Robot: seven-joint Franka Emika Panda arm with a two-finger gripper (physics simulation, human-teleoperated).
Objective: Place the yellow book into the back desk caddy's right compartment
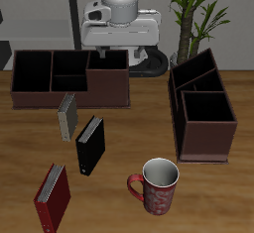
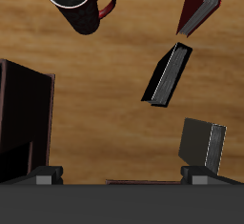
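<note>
Gripper (image 1: 106,49) hangs high over the back edge of the desk, above the long low caddy (image 1: 69,80). Only the finger bases show in the wrist view, set wide, so the jaws read as open; nothing is between them.

Yellow book (image 1: 67,116) stands on the desk just in front of the caddy's front wall, so it lies forward of the gripper and well below it. Its long axis runs roughly front to back, tilted slightly. The move ahead is likely a forward reach and descent.

Appearance: thin, dull grey-tan cover, pale page edges (image 2: 204,142). Black book (image 1: 90,144) is just beside it, nearer the front edge; red book (image 1: 52,195) nearer the front corner.
</note>
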